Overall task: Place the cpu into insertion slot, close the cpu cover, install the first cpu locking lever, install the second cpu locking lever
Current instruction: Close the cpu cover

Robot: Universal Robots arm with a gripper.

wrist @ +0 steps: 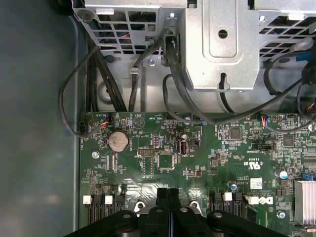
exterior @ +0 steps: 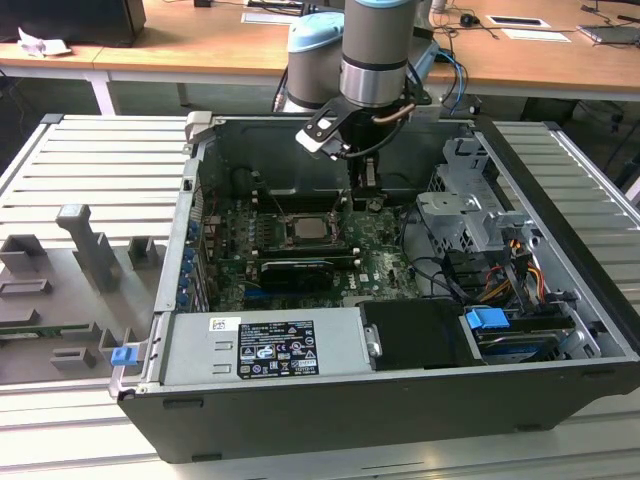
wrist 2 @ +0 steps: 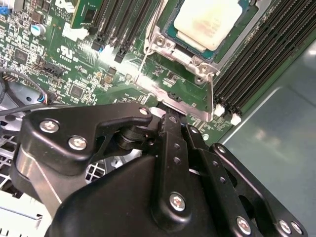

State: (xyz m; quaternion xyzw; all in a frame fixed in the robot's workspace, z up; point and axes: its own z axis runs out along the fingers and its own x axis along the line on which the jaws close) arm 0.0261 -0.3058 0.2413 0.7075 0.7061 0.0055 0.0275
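Two memory slot banks (wrist 2: pixel 261 64) flank cpu (wrist 2: pixel 210 19); tool (wrist: pixel 168 193) closed nearby

- Open room lies directly above the cpu (exterior: pixel 305 229).
- The drive cage (exterior: pixel 461 214) and cables (exterior: pixel 432 268) crowd the exterior view's right.
- The power supply (exterior: pixel 200 347) walls one motherboard (exterior: pixel 385 262) edge.

- Open computer case (exterior: pixel 400 420) sits on the bench (exterior: pixel 90 160), with the motherboard (exterior: pixel 380 262) lying flat inside.
- cpu (exterior: pixel 305 228) sits in the insertion slot (exterior: pixel 283 236) mid-board, memory slots (wrist 2: pixel 256 64) on both sides.
- Power supply (exterior: pixel 260 345) is in front of the board, drive cage (exterior: pixel 470 215) on the exterior view's right.
- pincer (exterior: pixel 366 190) hangs over the board, just behind the cpu and toward the exterior view's right.
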